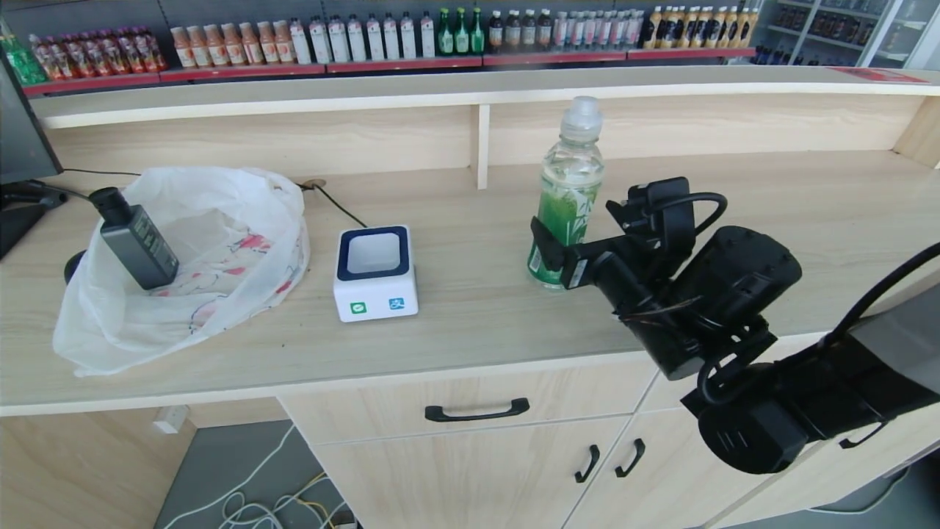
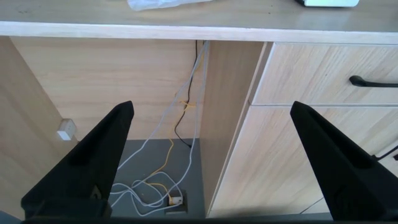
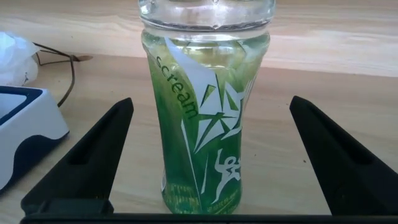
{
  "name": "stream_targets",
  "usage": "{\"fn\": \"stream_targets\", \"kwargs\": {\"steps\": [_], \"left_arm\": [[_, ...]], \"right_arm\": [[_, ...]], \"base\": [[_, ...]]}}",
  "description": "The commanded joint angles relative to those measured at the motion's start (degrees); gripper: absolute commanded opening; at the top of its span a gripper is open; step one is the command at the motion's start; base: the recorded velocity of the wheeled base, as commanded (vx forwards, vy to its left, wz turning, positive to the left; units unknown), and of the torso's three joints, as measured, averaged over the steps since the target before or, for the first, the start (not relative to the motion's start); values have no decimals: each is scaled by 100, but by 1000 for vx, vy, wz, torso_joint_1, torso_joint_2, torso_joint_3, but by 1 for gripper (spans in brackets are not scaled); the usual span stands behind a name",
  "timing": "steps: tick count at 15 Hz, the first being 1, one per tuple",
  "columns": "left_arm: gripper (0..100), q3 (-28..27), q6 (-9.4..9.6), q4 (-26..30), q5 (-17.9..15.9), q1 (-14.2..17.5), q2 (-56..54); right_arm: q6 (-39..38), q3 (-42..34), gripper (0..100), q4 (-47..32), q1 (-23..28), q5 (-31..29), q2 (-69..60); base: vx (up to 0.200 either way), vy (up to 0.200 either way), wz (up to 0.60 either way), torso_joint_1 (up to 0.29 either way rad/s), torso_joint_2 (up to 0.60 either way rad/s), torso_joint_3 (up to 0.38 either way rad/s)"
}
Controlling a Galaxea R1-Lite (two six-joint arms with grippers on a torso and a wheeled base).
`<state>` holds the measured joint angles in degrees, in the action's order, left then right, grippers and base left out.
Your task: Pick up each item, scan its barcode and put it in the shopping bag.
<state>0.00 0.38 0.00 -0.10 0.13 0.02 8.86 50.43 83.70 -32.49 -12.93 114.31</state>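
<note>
bottle [image 3: 205, 124] top cut off, scanner [image 3: 25, 127] partly out of frame

It is a shop: a wooden checkout counter [image 1: 470, 294] carries a payment scanner [image 1: 374, 272], and shelves of bottled drinks [image 1: 382, 37] line the back wall.

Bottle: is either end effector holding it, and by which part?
Nothing held: right end effector is open around the bottle, low down, not touching.

counter [image 1: 477, 330]: pale wood, with a raised ledge [image 1: 294, 99] behind
shelf [image 1: 242, 72]: red, far back, lined with upright drinks [image 1: 382, 37]
drawer handle [image 1: 476, 411]: black, below the counter edge
cables [image 2: 152, 186]: loose on the grey floor under the counter
monitor [image 1: 22, 125]: dark, at the far left
</note>
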Motion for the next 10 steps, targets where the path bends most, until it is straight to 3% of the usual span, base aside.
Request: {"fn": "stream_targets", "kwargs": {"steps": [1, 6, 10], "left_arm": [[100, 0, -3, 0, 1, 4, -2], [100, 0, -3, 0, 1, 4, -2], [100, 0, -3, 0, 1, 4, -2]], "right_arm": [[-7, 292, 100, -240, 6, 1, 74], [-16, 1118, 100, -996, 6, 1, 232], [-16, 1364, 100, -1128, 41, -16, 408]], "base": [[0, 0, 0, 0, 0, 0], [0, 0, 0, 0, 0, 0], [0, 0, 0, 0, 0, 0]]}}
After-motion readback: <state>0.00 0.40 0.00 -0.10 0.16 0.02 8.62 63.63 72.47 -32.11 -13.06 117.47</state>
